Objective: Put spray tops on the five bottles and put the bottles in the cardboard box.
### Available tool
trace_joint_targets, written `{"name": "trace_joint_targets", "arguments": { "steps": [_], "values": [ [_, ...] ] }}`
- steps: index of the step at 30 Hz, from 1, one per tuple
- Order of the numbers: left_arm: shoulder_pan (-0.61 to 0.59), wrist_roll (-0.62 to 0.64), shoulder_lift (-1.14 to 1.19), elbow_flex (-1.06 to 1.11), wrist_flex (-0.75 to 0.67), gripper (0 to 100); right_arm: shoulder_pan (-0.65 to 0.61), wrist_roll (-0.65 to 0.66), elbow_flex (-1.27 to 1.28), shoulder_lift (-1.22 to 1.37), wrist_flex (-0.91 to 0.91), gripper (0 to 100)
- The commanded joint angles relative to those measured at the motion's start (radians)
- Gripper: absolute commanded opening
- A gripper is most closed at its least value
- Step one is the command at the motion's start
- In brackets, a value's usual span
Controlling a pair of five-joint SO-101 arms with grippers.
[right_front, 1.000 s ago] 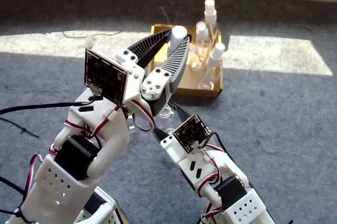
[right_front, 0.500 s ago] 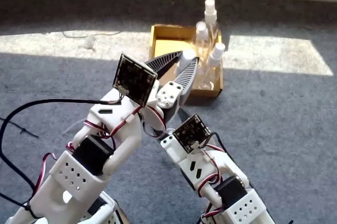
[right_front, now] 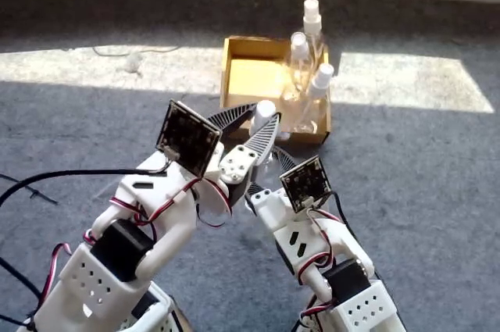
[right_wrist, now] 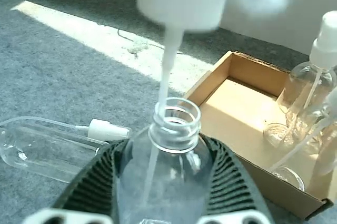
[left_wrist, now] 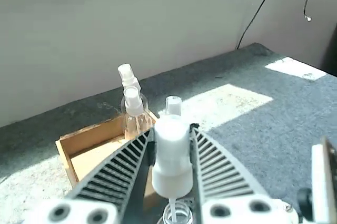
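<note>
The left pincer [left_wrist: 171, 134] grips a white spray top [left_wrist: 171, 161] straight above the upright bottle [right_wrist: 174, 129] clamped in the right pincer [right_wrist: 167, 182]. Its tube [right_wrist: 163, 60] dips inside the bottle, near the cardboard box [right_front: 248, 82].

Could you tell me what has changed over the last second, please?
The left gripper, shut on the spray top, lowered and drew back from the cardboard box; the top's tube now enters the open bottle held by the right gripper. The right arm shifted slightly. The box and its three capped bottles stayed put.
</note>
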Motion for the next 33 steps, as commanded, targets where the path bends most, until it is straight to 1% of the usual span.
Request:
{"name": "trace_joint_targets", "arguments": {
  "steps": [1,3,5,8,10,14,17,19,23,31,33],
  "values": [
    [0.005,-0.009,-0.013,0.062,0.000,1,0.021,-0.009,-0.022,0.002,-0.021,0.5],
    [0.005,-0.009,-0.013,0.067,0.006,4,0.021,-0.009,-0.022,0.002,-0.021,0.5],
    [0.004,-0.009,-0.015,0.061,0.021,10,0.010,-0.008,-0.022,0.002,-0.021,0.5],
    [0.005,-0.071,-0.024,0.054,0.026,18,-0.007,-0.006,-0.021,0.002,-0.021,0.5],
    [0.005,-0.083,-0.024,0.008,0.028,20,-0.007,-0.006,-0.019,0.002,-0.021,0.5],
    [0.013,-0.081,-0.018,-0.114,0.094,20,-0.005,-0.005,-0.019,0.002,-0.021,0.5],
    [-0.027,-0.081,-0.013,-0.137,0.098,20,-0.005,-0.005,-0.019,0.002,-0.021,0.5],
    [-0.070,-0.083,-0.012,-0.099,0.095,20,-0.005,-0.005,-0.018,0.002,-0.021,0.5],
    [-0.128,-0.086,-0.012,0.016,0.003,20,-0.007,-0.005,-0.016,0.002,-0.021,0.5],
    [-0.136,-0.089,-0.012,0.136,-0.018,20,-0.007,-0.006,-0.016,0.002,-0.021,0.5],
    [-0.136,-0.101,-0.012,0.157,-0.044,20,-0.007,-0.009,-0.016,0.002,-0.021,0.5]
  ]
}}
